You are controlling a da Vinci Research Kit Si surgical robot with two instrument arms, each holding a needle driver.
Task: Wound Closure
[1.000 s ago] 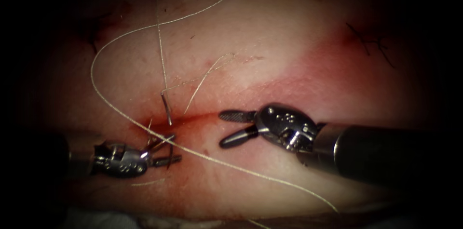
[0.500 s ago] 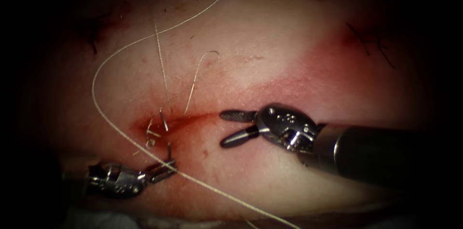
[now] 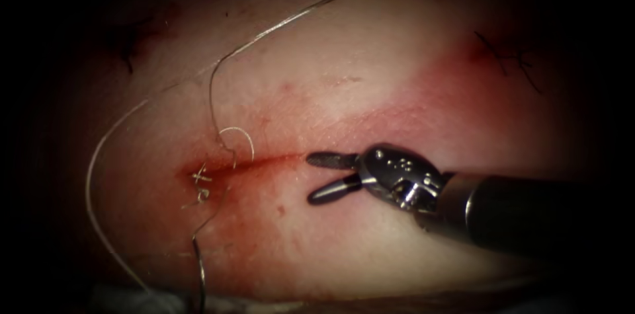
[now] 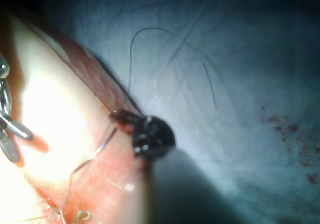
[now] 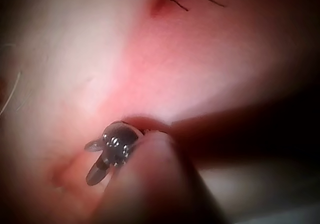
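**Right tool's jaws apart and empty beside the cut; pale thread looped across the tissue**

The right tool (image 3: 312, 178), polished metal with ridged jaws, stands with its jaws spread over the cut (image 3: 278, 158) and holds nothing. The cut is a thin red line in the glossy pink tissue (image 3: 370, 89), with red fluid (image 3: 231, 221) smeared around it. Fine, wiry thread (image 3: 218, 89) curves down to a small loop and a knot (image 3: 202, 180) at the cut's left end, then trails off. Short dark stitches (image 3: 509, 56) sit well to the right. In the left wrist view, the left tool (image 4: 150, 136) is a dark rounded tip at the tissue's edge with thread leading to it. I cannot tell how its jaws stand or where the needle lies. Beside it is a bluish cloth (image 4: 250, 59) flecked with red.
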